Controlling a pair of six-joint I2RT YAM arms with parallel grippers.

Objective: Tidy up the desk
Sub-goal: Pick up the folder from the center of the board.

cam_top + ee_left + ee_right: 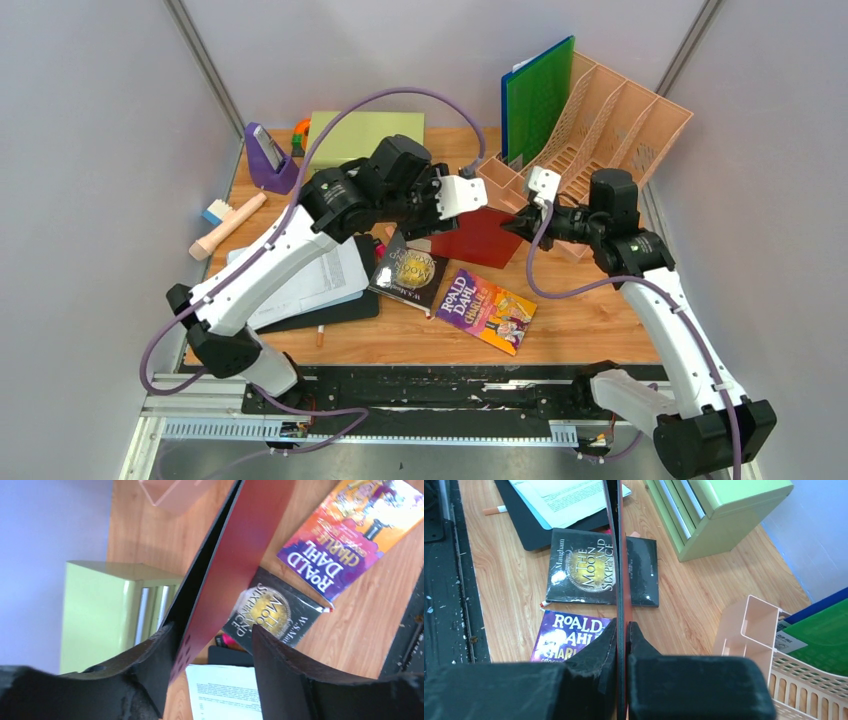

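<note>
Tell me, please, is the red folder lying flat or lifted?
Lifted: the right gripper is shut on the red folder, holding it on edge above the desk.

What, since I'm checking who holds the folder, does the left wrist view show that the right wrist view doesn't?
Only the left wrist: the left hand, open, its fingers apart around the red folder. Only the right wrist: the right hand, shut on that folder's edge, plus the green folder. Both: the red folder, the Moon and Sixpence book, the Roald Dahl book, the green drawer chest and the desk.
</note>
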